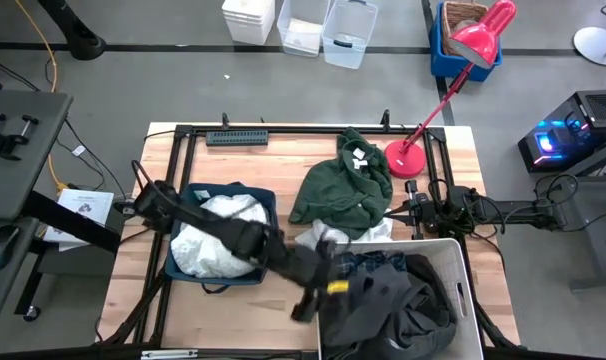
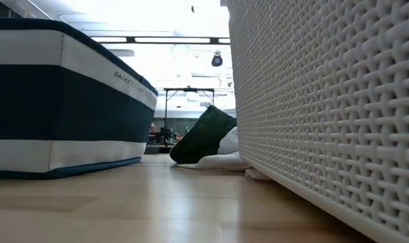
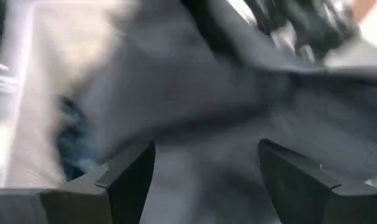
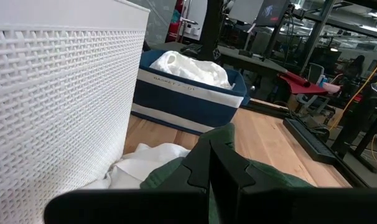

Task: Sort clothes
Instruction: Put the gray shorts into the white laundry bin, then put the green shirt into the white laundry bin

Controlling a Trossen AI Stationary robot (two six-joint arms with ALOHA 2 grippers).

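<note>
My left gripper [image 1: 321, 290] is open at the left rim of the white bin, and its wrist view [image 3: 204, 180] shows the dark grey jacket [image 3: 226, 106] just ahead of the fingers. The jacket [image 1: 398, 305] fills the white plastic bin [image 1: 461, 262], with plaid cloth [image 1: 368, 265] beside it. The dark green hoodie [image 1: 343, 185] lies on the table over a white cloth piece [image 1: 313, 238]. More white cloth [image 1: 218, 235] lies in the navy bin [image 1: 183, 200]. My right gripper [image 4: 210, 165] is shut, at the hoodie's right edge [image 1: 405, 212].
A red desk lamp [image 1: 408, 158] stands on the table at the far right, behind the hoodie. In the low view, the navy bin [image 2: 63, 101] and the white bin's woven wall [image 2: 326, 101] flank a strip of bare wood. A black frame [image 1: 283, 130] borders the table.
</note>
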